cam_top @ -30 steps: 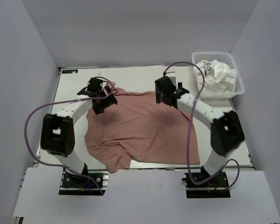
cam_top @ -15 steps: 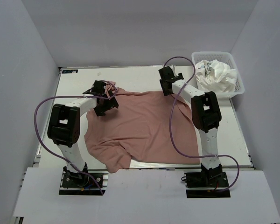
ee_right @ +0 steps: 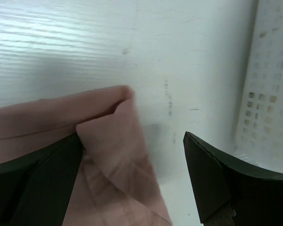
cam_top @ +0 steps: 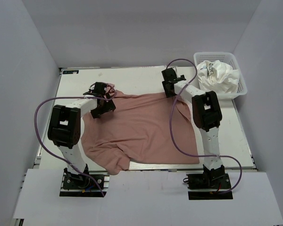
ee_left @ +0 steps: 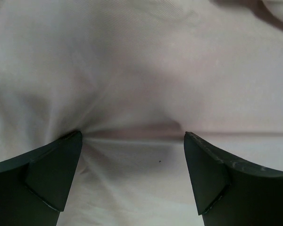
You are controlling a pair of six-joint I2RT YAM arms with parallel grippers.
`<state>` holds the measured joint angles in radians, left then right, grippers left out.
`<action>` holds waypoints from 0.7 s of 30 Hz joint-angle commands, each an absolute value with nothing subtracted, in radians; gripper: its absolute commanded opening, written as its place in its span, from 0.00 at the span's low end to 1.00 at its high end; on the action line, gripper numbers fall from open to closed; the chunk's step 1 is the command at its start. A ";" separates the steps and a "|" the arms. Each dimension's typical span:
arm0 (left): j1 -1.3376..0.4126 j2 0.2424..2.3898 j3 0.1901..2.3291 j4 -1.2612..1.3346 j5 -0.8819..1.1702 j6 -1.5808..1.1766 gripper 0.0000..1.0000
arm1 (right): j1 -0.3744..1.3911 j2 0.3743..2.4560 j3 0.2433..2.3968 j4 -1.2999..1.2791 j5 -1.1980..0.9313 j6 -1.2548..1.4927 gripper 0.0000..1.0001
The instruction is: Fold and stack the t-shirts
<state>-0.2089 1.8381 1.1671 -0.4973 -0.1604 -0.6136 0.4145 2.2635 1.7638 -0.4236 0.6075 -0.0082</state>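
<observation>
**Pink shirt spread flat, both hands open at its far edge**

White counter (cam_top: 132, 77) fills the floor of a plain pale-walled booth, with both arms reaching from the near edge toward the far half. On it the pink shirt (cam_top: 141, 127) lies spread across the middle, running from near the far edge down to the near edge. Its near-left part is rumpled and a flap is turned over close to the near edge.

The left hand (cam_top: 104, 106) is over the shirt's far-left part. In its wrist view the left hand (ee_left: 132, 141) is spread wide. Both fingertips (ee_left: 70, 146) are down on the cloth (ee_left: 146, 70), and creases fan out from the left tip along a fold line between the two.

The right hand (cam_top: 170, 90) sits at the shirt's far-right corner. From its wrist the right hand (ee_right: 132, 139) is also spread. One finger (ee_right: 47, 169) is against the folded pink corner (ee_right: 113, 136), and the other is over bare counter (ee_right: 85, 37).

A basket (cam_top: 243, 89) stands in the far-right corner of the counter. It holds crumpled white shirts (cam_top: 219, 75) with dark print. Its mesh wall (ee_right: 269, 94) shows at the side of the right wrist view, apart from the pink corner.
</observation>
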 commanded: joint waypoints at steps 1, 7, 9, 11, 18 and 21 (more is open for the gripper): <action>-0.176 1.856 1.121 -0.649 -0.258 -0.603 1.00 | 0.348 2.241 1.758 -0.456 0.695 0.020 0.90; -0.158 1.856 1.121 -0.649 -0.238 -0.603 1.00 | 0.311 2.186 1.766 -0.419 0.735 -0.038 0.90; -0.158 1.847 1.112 -0.627 -0.222 -0.603 1.00 | 0.313 2.174 1.773 -0.413 0.744 -0.072 0.90; -0.158 1.847 1.112 -0.617 -0.186 -0.594 1.00 | 0.313 2.160 1.796 -0.416 0.756 -0.086 0.90; -0.167 1.783 1.178 -0.560 -0.068 -0.572 1.00 | 0.367 2.054 1.780 -0.497 0.384 -0.051 0.90; -0.167 1.782 1.247 -0.551 -0.044 -0.572 1.00 | 0.403 1.974 1.680 -0.477 0.177 -0.009 0.90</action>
<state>-0.1654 1.8214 1.1721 -0.5571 -0.1265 -0.5797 0.3676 2.0773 1.7279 -0.4709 0.4210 -0.0463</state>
